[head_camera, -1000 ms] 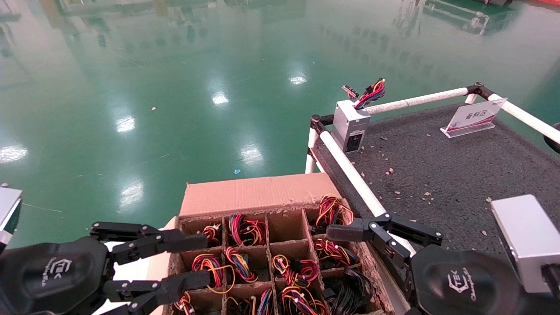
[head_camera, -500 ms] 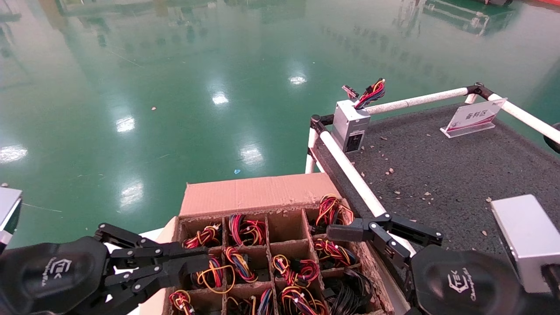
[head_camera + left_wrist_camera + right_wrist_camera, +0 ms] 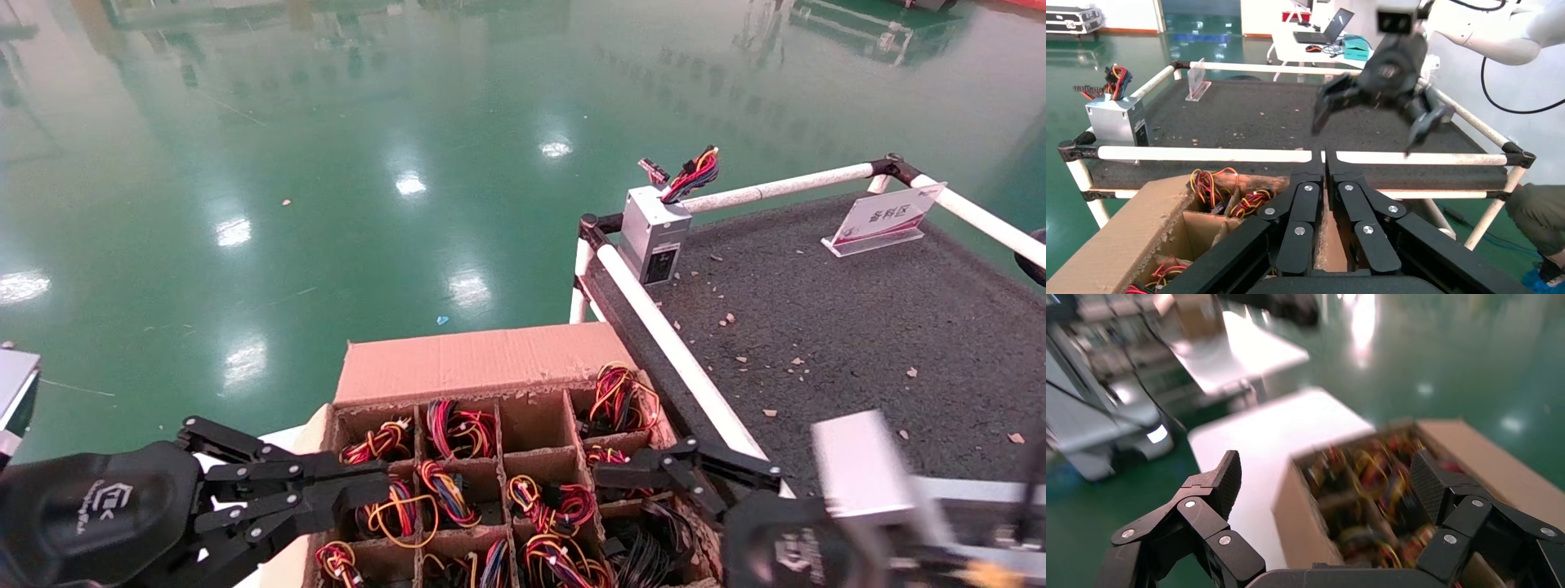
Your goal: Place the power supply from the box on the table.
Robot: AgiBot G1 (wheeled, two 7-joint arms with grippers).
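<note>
The brown cardboard box [image 3: 474, 359] sits low in the head view, its divider cells holding red-yellow-black wire bundles [image 3: 539, 502]. The power supply bodies are hidden down in the cells. My right gripper [image 3: 645, 514] is open and blurred with motion above the box's right-hand cells; the right wrist view has its fingers [image 3: 1229, 474] spread wide over the box [image 3: 1303, 520]. My left gripper [image 3: 384, 488] hangs over the box's left-hand cells, shut, with nothing seen between its tips [image 3: 1319, 156]. The dark grey table [image 3: 858, 327] lies to the right of the box.
A silver unit with a black socket face and wires [image 3: 652, 233] stands at the table's far left corner. A white sign [image 3: 887, 219] stands at the back. A white pipe rail [image 3: 670, 343] runs between box and table. Green floor lies beyond.
My left gripper closed from open about half a second ago and has stayed put. My right arm has just come down, staying over the box's right cells.
</note>
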